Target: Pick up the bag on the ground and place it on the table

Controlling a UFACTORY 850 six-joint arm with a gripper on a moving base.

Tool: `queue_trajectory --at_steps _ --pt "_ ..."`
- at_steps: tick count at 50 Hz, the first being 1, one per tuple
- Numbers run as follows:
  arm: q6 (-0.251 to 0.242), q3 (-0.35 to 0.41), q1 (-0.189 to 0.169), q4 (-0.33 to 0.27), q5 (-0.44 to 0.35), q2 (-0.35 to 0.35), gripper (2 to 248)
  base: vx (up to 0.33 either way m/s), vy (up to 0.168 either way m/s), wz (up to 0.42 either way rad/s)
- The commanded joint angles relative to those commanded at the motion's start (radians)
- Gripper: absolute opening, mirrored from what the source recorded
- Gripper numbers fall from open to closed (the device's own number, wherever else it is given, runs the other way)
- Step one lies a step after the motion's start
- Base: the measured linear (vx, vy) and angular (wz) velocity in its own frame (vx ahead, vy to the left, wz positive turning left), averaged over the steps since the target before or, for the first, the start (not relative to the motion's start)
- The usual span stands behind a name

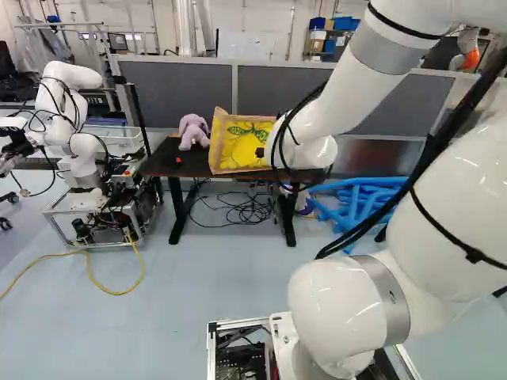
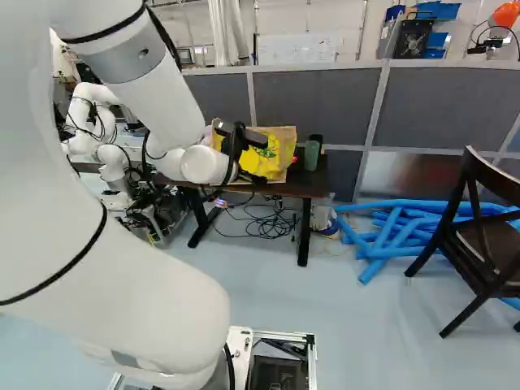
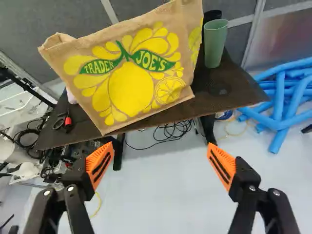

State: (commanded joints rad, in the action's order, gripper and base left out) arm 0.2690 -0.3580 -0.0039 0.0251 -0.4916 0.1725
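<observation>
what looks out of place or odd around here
Thin black cables lie tangled on the floor under the dark brown table, and long blue tubes lie crisscrossed in a heap beside it; both look untidy.

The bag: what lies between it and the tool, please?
In the wrist view, the table's front edge and black cables on the floor show between bag and tool.

Bag (image 3: 129, 83) of rough, matt woven cloth, table (image 3: 222, 97) with a dark matt top, smooth matt cup (image 3: 213, 46), glossy white arm (image 1: 337, 305), dark wooden chair (image 2: 500, 248) with a soft sheen, smooth plastic-looking tubes (image 3: 279, 97)
</observation>
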Motion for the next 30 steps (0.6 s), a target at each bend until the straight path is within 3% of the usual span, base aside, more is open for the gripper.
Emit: queue_trajectory --at_steps 30 --pt "-0.160 0.161 0.002 -0.015 -0.227 0.063 247 0.000 0.000 0.000"
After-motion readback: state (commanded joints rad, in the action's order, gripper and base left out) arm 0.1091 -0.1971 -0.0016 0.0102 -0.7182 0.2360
